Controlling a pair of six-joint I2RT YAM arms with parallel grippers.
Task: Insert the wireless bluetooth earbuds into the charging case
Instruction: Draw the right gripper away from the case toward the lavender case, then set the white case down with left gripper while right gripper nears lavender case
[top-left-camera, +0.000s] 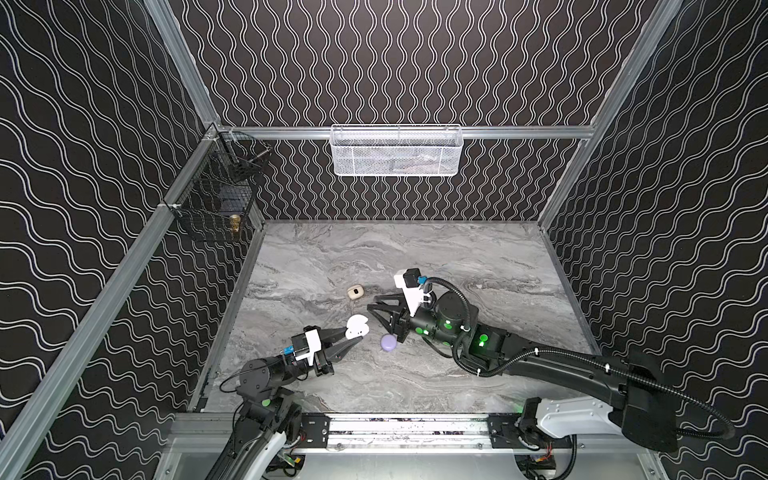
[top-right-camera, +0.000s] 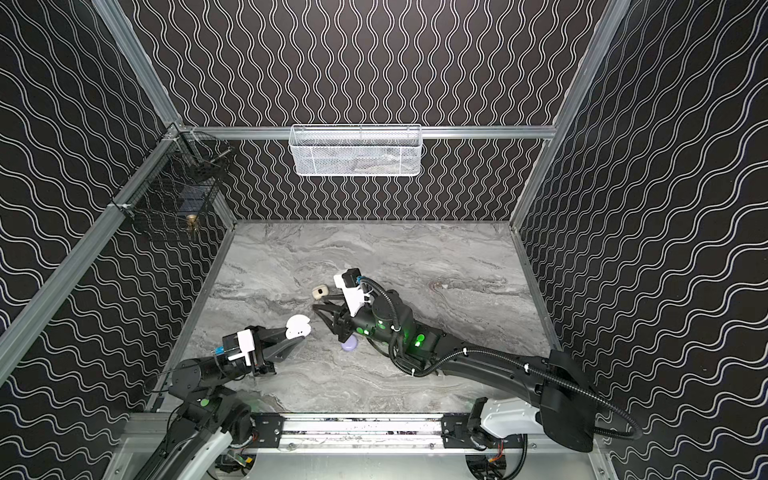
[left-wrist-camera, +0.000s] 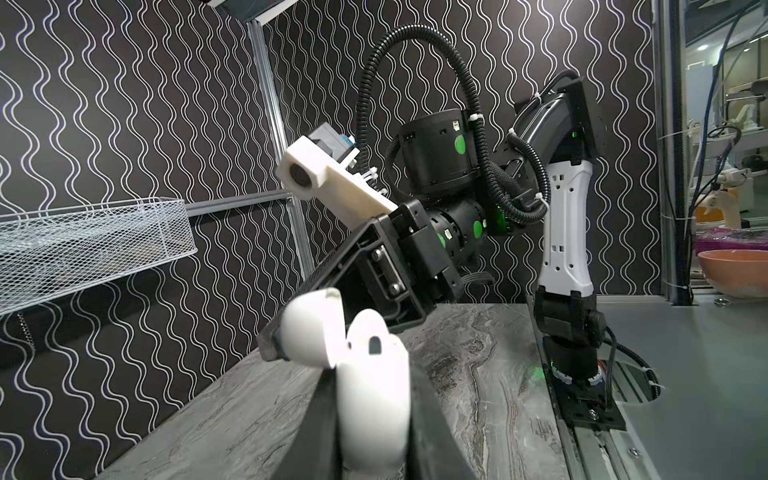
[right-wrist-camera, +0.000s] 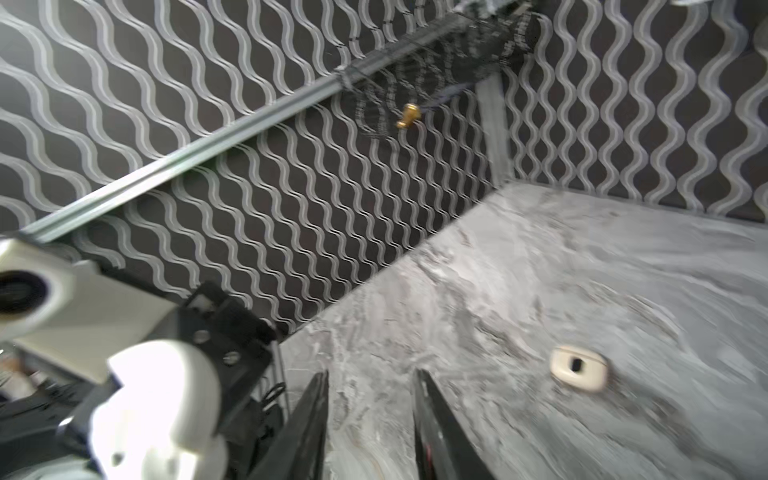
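The left gripper (top-left-camera: 354, 335) is clamped on the white charging case (top-left-camera: 357, 326), a glossy rounded shell with its lid flipped open, just left of the lavender case (top-left-camera: 389, 343). Just beyond the lavender case, the right gripper (top-left-camera: 371, 302) has its jaws parted with nothing seen between them. Farther beyond lies a beige case (top-left-camera: 354, 292). The table (top-left-camera: 457, 257) is grey marble, walled by black wavy-lined panels (top-left-camera: 415, 62). The white charging case is held with its long axis roughly level, along the fingers, mouth up and lid tipped toward the far wall.

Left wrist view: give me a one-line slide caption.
Left pincer grips the open white charging case, with the right arm close behind it.
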